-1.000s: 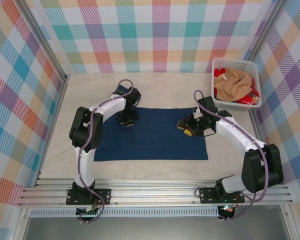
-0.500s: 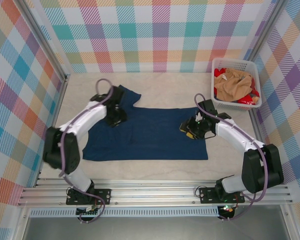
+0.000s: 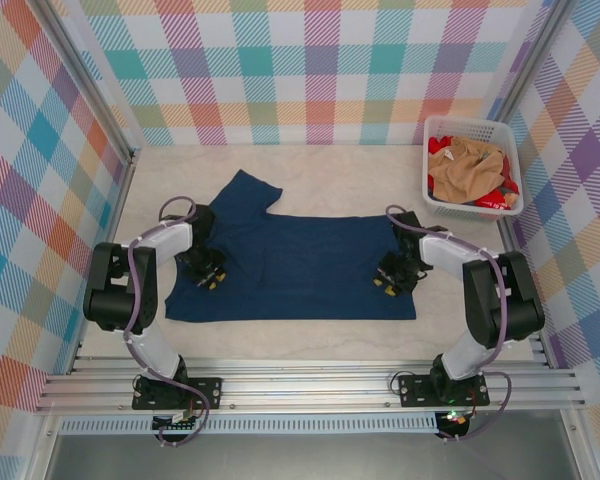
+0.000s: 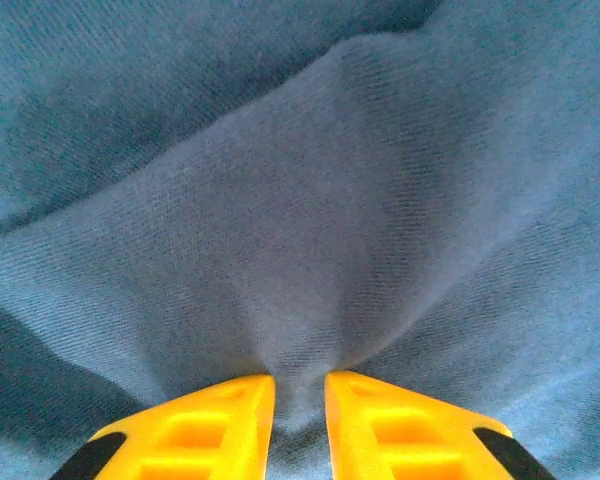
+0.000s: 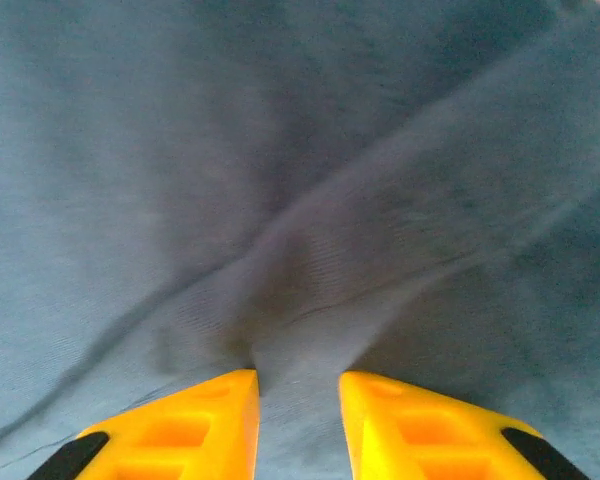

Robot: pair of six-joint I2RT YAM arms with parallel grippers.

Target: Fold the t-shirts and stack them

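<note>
Broadly, the table (image 3: 310, 170) is carrying everything under inspection. The navy shirt (image 3: 300, 265) is lying spread across its middle, mostly flat, with one sleeve pointing toward the far left and its near hem running roughly parallel to the table's near edge. The basket (image 3: 427, 150) is sitting at the far right corner, well apart from the navy shirt. It is holding a crumpled tan shirt (image 3: 470, 160) on top of a red shirt (image 3: 495, 195), which is showing at the basket's near right side. The left gripper (image 3: 210, 278) is pressing down on the navy shirt near its left edge. In the left wrist view its yellow fingers (image 4: 210, 420) are standing only a narrow gap apart, pinching a raised fold of the cloth that is puckering into that gap. The right gripper (image 3: 387, 283) is resting on the shirt near its right edge. Its fingers (image 5: 420, 430) are standing slightly wider apart, closing on a ridge of cloth running between them.
</note>
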